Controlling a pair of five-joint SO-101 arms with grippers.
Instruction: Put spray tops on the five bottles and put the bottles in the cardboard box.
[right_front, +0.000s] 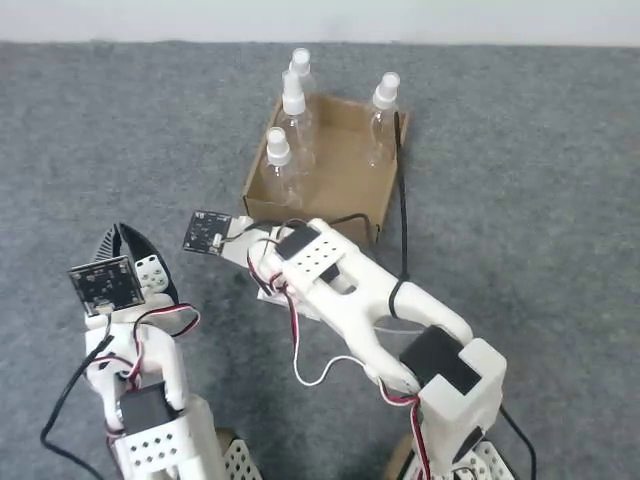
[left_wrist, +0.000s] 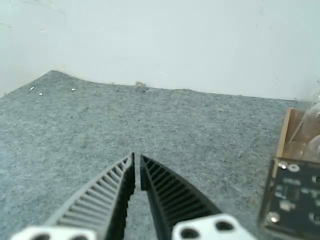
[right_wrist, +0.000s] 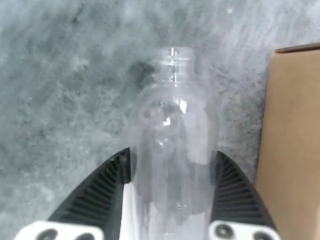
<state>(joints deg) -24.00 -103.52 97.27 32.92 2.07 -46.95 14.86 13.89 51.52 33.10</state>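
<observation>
Right hand (right_wrist: 171, 159) clamped on an open-necked clear bottle (right_wrist: 172, 115), just beside the cardboard box (right_wrist: 292, 150). Left hand (left_wrist: 137, 167) fingers together, holding nothing, farther from the box. Four spray-topped bottles (right_front: 293, 120) stand inside the box.

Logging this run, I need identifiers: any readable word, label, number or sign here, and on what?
Nothing here can be read as text.
cardboard box: plain, no print visible.
uncapped bottle and capped bottles: clear, no labels.
circuit board: marks too small to read.
</observation>
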